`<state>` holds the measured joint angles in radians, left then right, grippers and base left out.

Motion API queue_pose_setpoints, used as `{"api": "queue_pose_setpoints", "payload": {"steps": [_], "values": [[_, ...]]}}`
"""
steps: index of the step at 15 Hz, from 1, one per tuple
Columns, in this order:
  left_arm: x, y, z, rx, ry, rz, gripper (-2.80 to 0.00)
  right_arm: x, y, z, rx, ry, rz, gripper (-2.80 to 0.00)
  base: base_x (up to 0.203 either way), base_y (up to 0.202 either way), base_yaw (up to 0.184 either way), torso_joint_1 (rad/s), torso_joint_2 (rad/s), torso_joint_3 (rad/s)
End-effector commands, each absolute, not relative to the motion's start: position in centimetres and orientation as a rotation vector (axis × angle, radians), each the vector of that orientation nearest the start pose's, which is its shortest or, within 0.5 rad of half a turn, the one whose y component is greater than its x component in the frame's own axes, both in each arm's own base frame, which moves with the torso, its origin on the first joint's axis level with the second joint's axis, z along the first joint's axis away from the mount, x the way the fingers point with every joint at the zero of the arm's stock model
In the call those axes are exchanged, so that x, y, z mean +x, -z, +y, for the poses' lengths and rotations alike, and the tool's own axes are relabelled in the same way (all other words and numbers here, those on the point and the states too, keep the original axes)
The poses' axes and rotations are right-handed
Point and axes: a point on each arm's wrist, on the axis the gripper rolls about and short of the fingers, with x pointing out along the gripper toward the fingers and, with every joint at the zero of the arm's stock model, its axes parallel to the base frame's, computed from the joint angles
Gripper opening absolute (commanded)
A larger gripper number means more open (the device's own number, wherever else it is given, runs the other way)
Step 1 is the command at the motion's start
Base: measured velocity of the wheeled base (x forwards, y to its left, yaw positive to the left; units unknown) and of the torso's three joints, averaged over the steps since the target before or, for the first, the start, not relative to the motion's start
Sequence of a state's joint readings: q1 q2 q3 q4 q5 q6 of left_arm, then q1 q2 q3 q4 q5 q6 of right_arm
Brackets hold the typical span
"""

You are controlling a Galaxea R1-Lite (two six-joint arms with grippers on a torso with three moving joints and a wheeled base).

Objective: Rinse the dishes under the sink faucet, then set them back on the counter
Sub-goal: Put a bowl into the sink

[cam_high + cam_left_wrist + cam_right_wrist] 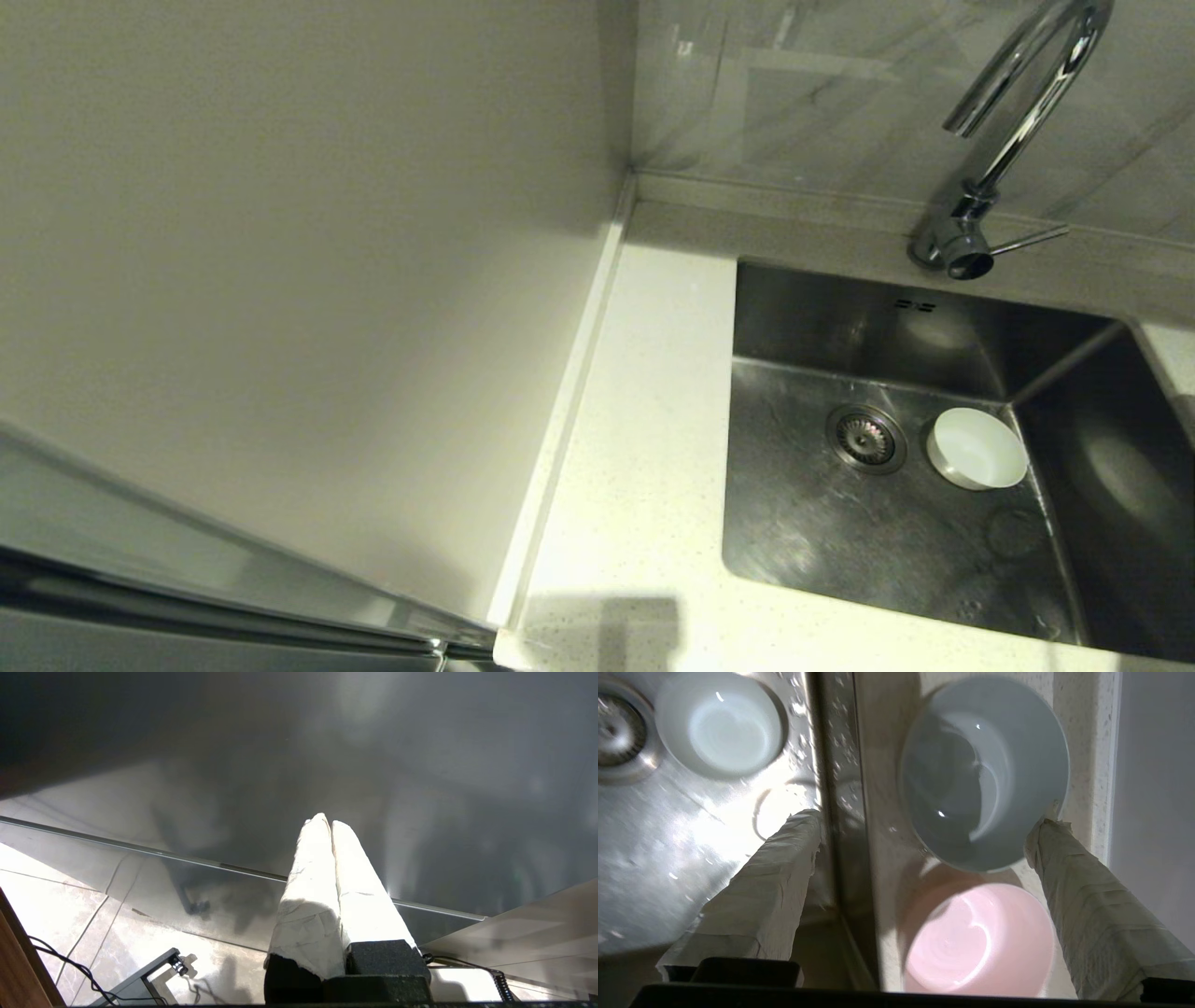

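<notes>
- Now I have the right gripper hovering over the strip of bench beside the sink, jaws spread wide and holding nothing.
- Between the jaws sits the blue-grey bowl, upright on the bench near its raised outer edge; one taped fingertip is right at its rim, and I cannot tell whether it touches.
- Just beside it, nearer my wrist, is the pink bowl, so close that the two rims seem to meet.
- The whitish-mint bowl already lies on the sink floor next to the drain strainer, toward the far corner below the faucet.
- My reading: the blue-grey bowl is the next pick. One jaw hangs over the sink wall, so I would shift toward the bench's outer edge until the rim is centred between the jaws, then come down on the rim.
- Risk as I judge it: nudging the pink bowl, or the smooth rim slipping out when I close.
- The left gripper is parked low, aimed at the dark steel front panel, jaws pressed together and empty.
</notes>
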<state>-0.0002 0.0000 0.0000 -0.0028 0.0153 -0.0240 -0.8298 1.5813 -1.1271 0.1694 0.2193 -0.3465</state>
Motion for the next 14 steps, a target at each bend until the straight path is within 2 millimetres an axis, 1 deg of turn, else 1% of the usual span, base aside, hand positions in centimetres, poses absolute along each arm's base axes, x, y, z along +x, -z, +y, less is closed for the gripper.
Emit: {"api": "queue_pose_setpoints", "payload": {"steps": [1, 3, 5, 8, 11, 14], "values": [[-2.3, -7.6, 0.0, -0.025, -0.015, -0.006, -2.80, 18.9, -22.8, -20.0, -0.024, 0.475, 0.695, 0.00, 0.000, 0.000, 0.000, 0.000, 0.00, 0.000], [-2.3, -7.6, 0.0, -0.025, -0.015, -0.007, -2.80, 18.8, -22.4, -19.6, -0.021, 0.454, 0.751, 0.00, 0.000, 0.000, 0.000, 0.000, 0.00, 0.000], [-2.3, -7.6, 0.0, -0.025, -0.015, -0.008, -2.80, 19.3, -22.2, -19.3, -0.021, 0.427, 0.769, 0.00, 0.000, 0.000, 0.000, 0.000, 0.00, 0.000], [-2.3, -7.6, 0.0, -0.025, -0.015, -0.006, -2.80, 20.7, -21.5, -20.0, -0.015, 0.408, 0.790, 0.00, 0.000, 0.000, 0.000, 0.000, 0.00, 0.000], [-2.3, -7.6, 0.0, -0.023, -0.015, -0.006, -2.80, 21.9, -20.6, -21.2, -0.005, 0.405, 0.811, 0.00, 0.000, 0.000, 0.000, 0.000, 0.00, 0.000], [-2.3, -7.6, 0.0, -0.025, -0.015, -0.006, -2.80, 22.8, -20.3, -22.0, -0.009, 0.415, 0.819, 0.00, 0.000, 0.000, 0.000, 0.000, 0.00, 0.000]]}}
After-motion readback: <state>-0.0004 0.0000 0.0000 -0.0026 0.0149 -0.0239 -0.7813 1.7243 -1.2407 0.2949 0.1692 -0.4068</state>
